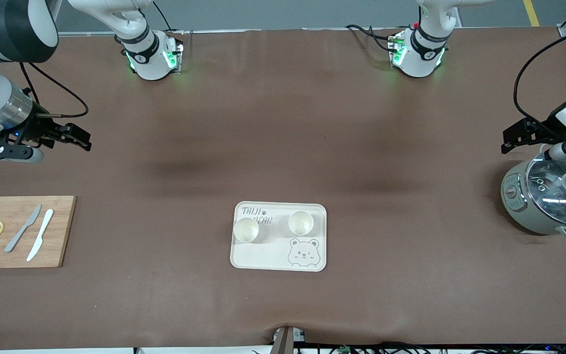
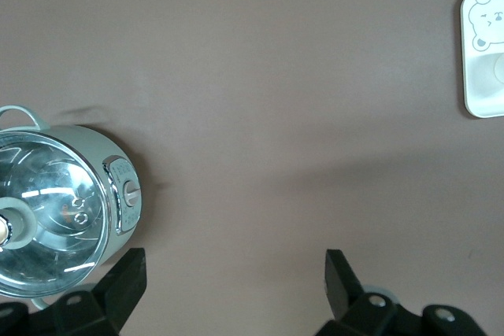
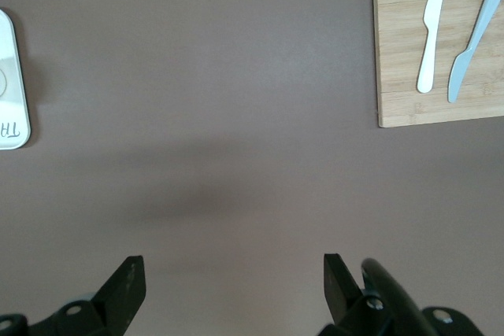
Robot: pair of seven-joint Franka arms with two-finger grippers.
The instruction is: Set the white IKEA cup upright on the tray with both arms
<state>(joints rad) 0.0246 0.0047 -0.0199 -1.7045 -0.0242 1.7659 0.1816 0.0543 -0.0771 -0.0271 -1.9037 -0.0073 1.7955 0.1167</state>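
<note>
The cream tray [image 1: 268, 258] with the bear drawing lies in the middle of the table, nearer the front camera. Two white cups stand upright on it, one [image 1: 246, 229] toward the right arm's end and one [image 1: 300, 222] toward the left arm's end. My right gripper [image 1: 85, 140] is open and empty over bare table at the right arm's end. My left gripper [image 1: 505, 141] is open and empty over the table beside the rice cooker. An edge of the tray shows in the left wrist view [image 2: 482, 92] and in the right wrist view [image 3: 12, 100]. Both arms wait, well apart from the tray.
A grey-green rice cooker [image 1: 548, 196] with a glass lid stands at the left arm's end, also in the left wrist view [image 2: 55, 210]. A wooden cutting board [image 1: 59, 231] with two lemon slices and two knives lies at the right arm's end, also in the right wrist view [image 3: 394, 45].
</note>
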